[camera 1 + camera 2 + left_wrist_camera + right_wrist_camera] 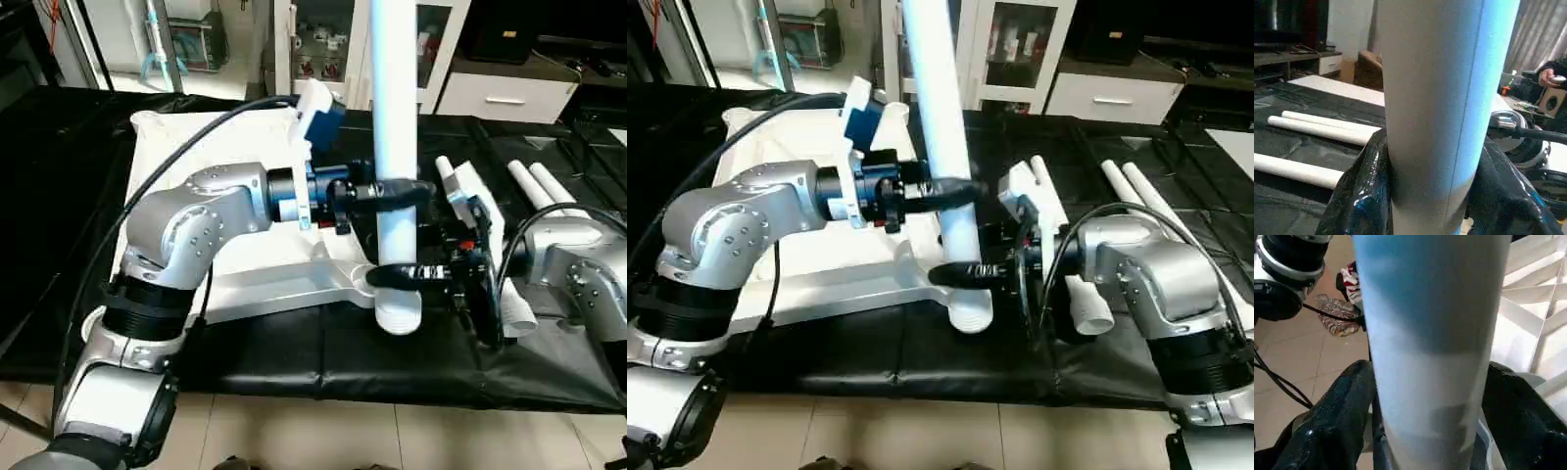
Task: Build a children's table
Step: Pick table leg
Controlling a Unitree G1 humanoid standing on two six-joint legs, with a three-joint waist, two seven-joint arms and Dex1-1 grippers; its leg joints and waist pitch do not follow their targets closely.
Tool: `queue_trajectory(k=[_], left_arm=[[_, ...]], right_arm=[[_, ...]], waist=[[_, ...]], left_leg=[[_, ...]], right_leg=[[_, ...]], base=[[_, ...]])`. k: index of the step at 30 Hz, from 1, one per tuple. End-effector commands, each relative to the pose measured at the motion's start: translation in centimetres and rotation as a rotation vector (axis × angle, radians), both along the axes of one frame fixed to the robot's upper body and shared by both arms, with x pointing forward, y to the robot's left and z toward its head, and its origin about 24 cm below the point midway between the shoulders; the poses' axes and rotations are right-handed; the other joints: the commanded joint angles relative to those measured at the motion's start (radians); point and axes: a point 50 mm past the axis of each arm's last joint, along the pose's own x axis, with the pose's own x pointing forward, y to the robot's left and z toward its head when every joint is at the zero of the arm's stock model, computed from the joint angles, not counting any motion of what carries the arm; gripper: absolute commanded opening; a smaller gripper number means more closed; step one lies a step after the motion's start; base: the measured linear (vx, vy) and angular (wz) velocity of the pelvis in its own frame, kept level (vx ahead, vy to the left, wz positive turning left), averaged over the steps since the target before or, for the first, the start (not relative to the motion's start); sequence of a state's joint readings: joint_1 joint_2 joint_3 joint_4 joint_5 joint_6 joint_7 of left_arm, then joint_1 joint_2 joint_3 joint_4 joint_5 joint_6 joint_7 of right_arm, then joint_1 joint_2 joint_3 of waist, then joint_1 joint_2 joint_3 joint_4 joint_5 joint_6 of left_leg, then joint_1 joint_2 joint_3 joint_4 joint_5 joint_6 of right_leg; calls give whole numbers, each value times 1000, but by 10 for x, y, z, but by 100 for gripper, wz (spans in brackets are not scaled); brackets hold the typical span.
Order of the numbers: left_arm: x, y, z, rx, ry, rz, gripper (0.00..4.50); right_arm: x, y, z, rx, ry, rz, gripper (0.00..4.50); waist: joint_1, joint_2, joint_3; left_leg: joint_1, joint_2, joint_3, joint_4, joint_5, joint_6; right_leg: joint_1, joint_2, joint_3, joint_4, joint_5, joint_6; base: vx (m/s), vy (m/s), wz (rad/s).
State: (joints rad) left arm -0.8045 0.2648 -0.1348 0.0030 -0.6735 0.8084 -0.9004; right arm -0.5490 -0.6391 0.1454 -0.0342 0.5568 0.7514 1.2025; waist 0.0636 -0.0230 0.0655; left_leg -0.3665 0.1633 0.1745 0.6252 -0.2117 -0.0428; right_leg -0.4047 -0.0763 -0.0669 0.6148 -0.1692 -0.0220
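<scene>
The white table top (245, 284) lies ribbed side up on the black-draped table. One white leg (396, 117) stands upright at the top's near right corner socket (397, 315), its flared end down. My left gripper (384, 193) is shut on the leg at mid height. Lower down, just above the socket, my right gripper (409, 274) is open around the same leg. Both wrist views show black fingers (1359, 196) (1334, 426) on either side of the leg. Three spare legs (1132, 191) lie to the right.
White cabinets (323, 39) stand behind the work table. The table's front edge (323, 387) runs just below the socket, with tiled floor beyond. A person's hand (1550, 77) shows far off in the left wrist view. Cables (774, 127) arc over my left arm.
</scene>
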Motion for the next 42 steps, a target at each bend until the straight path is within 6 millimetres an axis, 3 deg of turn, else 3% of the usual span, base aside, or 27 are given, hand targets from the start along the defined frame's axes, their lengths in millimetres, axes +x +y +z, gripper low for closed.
queue_trajectory(k=[1,2,7,14,18,22,28,34,42], left_arm=[[-5,-5,6,13,-35,-38,180],[-5,-5,5,17,-36,-41,180],[-4,-6,4,23,-35,-45,180],[-5,-6,4,37,-40,-60,179],[-4,-5,3,43,-40,-59,179],[-3,-5,3,43,-41,-58,179],[-3,-5,3,44,-41,-61,179],[-4,-6,4,43,-43,-69,179],[-4,-7,3,40,-40,-76,179]], right_arm=[[0,-2,0,-24,-13,3,342],[0,-2,0,-27,-12,6,312],[-4,-1,-2,-45,0,35,293],[-6,-4,-10,-78,12,44,215],[-8,-5,-11,-91,3,48,206],[-7,-5,-13,-98,0,42,262],[-7,-3,-15,-105,-8,42,290],[-7,-3,-16,-102,-4,44,290],[-11,-2,-19,-103,18,67,221]], waist=[[5,-12,-77],[5,-12,-77],[6,-11,-77],[7,-9,-77],[7,-10,-78],[7,-9,-78],[8,-9,-78],[8,-8,-78],[12,-6,-79]], left_leg=[[6,61,-18,-68,-53,53],[6,61,-18,-68,-53,53],[6,61,-18,-67,-51,57],[7,62,-18,-67,-56,56],[6,62,-19,-67,-52,57],[6,62,-18,-67,-59,55],[7,63,-19,-67,-54,58],[7,62,-19,-67,-58,59],[7,63,-19,-67,-60,56]], right_leg=[[61,-73,50,-62,-202,-228],[61,-73,50,-62,-197,-229],[63,-74,50,-60,-184,-236],[63,-74,50,-61,-187,-238],[63,-74,50,-59,-175,-241],[63,-74,50,-60,-182,-242],[63,-74,50,-59,-175,-245],[62,-74,50,-59,-174,-247],[63,-74,50,-58,-167,-250]], base=[[0,0,0],[0,0,0],[0,0,0],[0,0,0],[0,0,0],[0,0,0],[0,0,0],[0,0,0],[0,0,0]])
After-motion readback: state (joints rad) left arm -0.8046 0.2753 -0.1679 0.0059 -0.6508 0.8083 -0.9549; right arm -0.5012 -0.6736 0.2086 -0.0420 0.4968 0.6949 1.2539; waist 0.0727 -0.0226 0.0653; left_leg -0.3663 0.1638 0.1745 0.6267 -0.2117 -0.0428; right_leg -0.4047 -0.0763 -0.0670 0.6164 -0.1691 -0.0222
